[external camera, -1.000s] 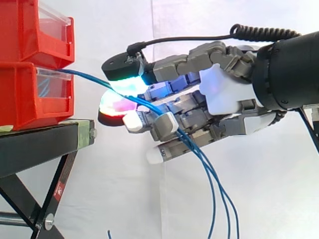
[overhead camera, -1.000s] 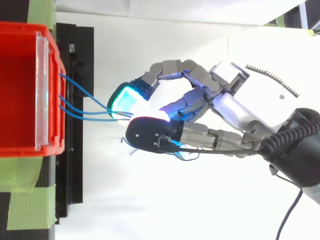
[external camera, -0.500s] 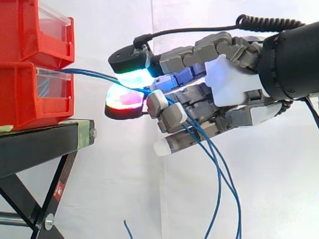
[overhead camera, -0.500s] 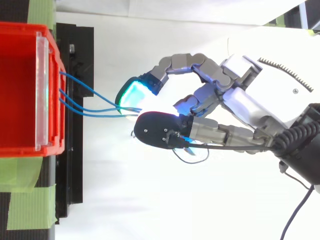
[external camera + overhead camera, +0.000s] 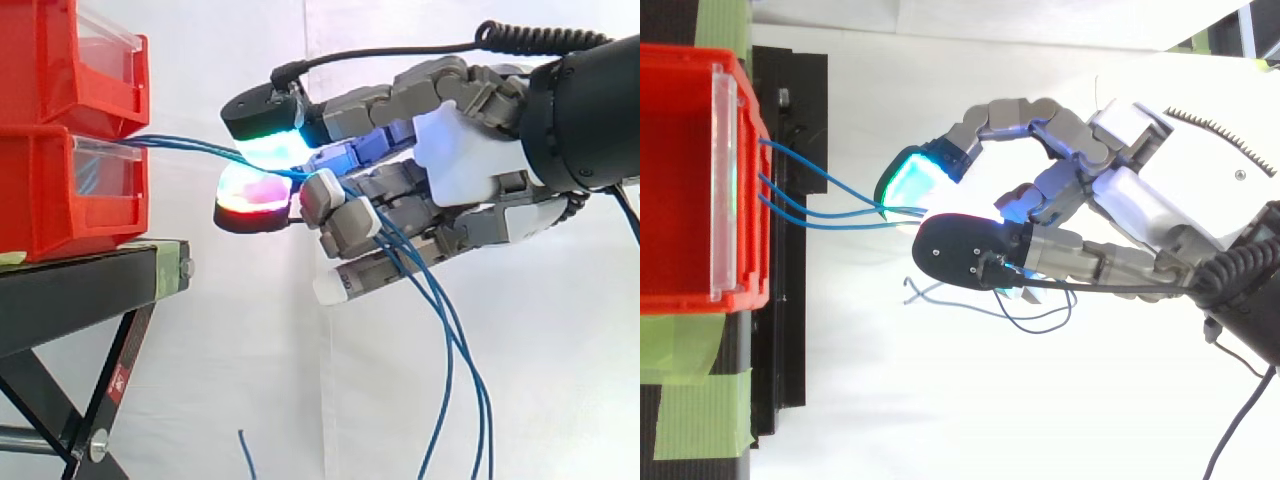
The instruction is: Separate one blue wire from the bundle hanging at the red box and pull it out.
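Observation:
Three blue wires [image 5: 805,213] leave the front of the lower red box [image 5: 55,190] and run nearly level to my hand [image 5: 462,178]. There the wires [image 5: 185,148] pass between a green-glowing pad [image 5: 268,148] above and a red-glowing pad [image 5: 250,192] below, which pinch them. Past the pinch they cross the curled fingers and hang down in long loops [image 5: 447,370]. From above, my hand [image 5: 1120,205] sits right of the box [image 5: 680,180], with the wires converging at the cyan-green fingertip [image 5: 908,180]. I cannot tell whether one wire is apart from the others inside the pinch.
A second red bin [image 5: 70,60] is stacked on the lower one. Both rest on a black stand [image 5: 85,290] with slanted legs. Green tape [image 5: 700,410] marks the stand's edge. A loose blue wire end [image 5: 245,450] curls near the bottom.
My hand has drawn to the right, away from the box, and a little upward. The wires between box and fingertips are longer and straighter, and the hanging loops have swung right.

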You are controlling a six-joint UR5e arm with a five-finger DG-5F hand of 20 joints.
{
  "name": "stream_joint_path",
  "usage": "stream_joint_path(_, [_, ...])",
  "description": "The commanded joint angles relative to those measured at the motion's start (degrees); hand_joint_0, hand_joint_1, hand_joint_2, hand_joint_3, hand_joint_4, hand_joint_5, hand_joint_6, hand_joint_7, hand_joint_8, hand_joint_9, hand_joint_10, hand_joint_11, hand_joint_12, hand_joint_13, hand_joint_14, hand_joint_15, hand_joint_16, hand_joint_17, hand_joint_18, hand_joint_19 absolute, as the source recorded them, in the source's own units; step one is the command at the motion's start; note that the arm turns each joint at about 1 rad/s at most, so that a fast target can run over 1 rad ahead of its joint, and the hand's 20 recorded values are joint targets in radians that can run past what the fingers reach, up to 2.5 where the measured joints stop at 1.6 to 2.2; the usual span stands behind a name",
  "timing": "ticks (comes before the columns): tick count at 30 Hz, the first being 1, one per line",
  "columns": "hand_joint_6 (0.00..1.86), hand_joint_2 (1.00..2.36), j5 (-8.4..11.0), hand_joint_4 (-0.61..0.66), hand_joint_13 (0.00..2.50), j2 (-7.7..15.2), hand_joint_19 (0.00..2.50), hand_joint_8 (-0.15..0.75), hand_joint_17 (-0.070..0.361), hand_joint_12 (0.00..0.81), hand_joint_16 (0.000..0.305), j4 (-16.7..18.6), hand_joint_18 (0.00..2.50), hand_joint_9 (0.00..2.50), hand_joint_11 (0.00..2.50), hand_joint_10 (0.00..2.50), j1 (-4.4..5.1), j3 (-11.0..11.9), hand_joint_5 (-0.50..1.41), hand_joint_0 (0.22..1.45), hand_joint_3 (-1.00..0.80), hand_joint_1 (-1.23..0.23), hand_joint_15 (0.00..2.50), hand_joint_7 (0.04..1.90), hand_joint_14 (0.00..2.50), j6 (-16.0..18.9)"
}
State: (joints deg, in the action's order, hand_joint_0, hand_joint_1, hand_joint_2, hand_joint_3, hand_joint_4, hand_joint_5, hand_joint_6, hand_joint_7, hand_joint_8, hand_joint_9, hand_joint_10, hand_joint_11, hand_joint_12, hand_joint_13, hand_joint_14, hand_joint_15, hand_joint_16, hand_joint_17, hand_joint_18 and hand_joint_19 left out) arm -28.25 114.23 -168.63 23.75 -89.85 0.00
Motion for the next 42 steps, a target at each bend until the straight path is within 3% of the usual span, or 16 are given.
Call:
stream_joint_path(1, [0.84, 1.02, 0.03, 0.11, 1.47, -0.06, 0.45, 0.394, 0.105, 0.428, 0.047, -1.96, 0.96, 1.40, 1.41, 0.01, -0.02, 1.08, -0.16, 0.62, -0.05, -0.75, 1.54, 0.85, 0.01, 0.09])
stream_joint_path(5, [0.84, 1.02, 0.12, 0.09, 1.46, -0.06, 0.47, 0.378, 0.100, 0.408, 0.044, -6.97, 0.93, 1.38, 1.40, 0.01, -0.20, 2.84, -0.17, 0.62, -0.06, -0.76, 1.55, 0.86, 0.01, 0.61])
stream_joint_path(10, [0.84, 1.03, -0.05, 0.09, 1.43, -0.06, 0.48, 0.368, 0.097, 0.388, 0.043, -10.31, 0.91, 1.36, 1.40, 0.02, -0.20, 3.55, -0.17, 0.63, -0.08, -0.76, 1.56, 0.85, 0.01, 2.99])
stream_joint_path(27, [0.85, 1.03, 0.12, 0.12, 1.44, -0.06, 0.49, 0.371, 0.098, 0.402, 0.044, -11.01, 0.91, 1.35, 1.39, 0.01, 0.24, 3.63, -0.17, 0.62, -0.08, -0.76, 1.55, 0.84, 0.01, 2.55])
stream_joint_path(33, [0.85, 1.03, 0.12, 0.12, 1.43, -0.06, 0.50, 0.367, 0.098, 0.396, 0.044, -11.28, 0.91, 1.35, 1.39, 0.02, 0.16, 5.48, -0.17, 0.62, -0.08, -0.75, 1.56, 0.83, 0.01, 2.46])
stream_joint_path(42, [0.85, 1.03, -0.14, 0.10, 1.43, -0.41, 0.50, 0.364, 0.098, 0.400, 0.044, -16.64, 0.91, 1.34, 1.39, 0.01, -0.37, 7.15, -0.17, 0.62, -0.08, -0.76, 1.54, 0.83, 0.01, 2.64])
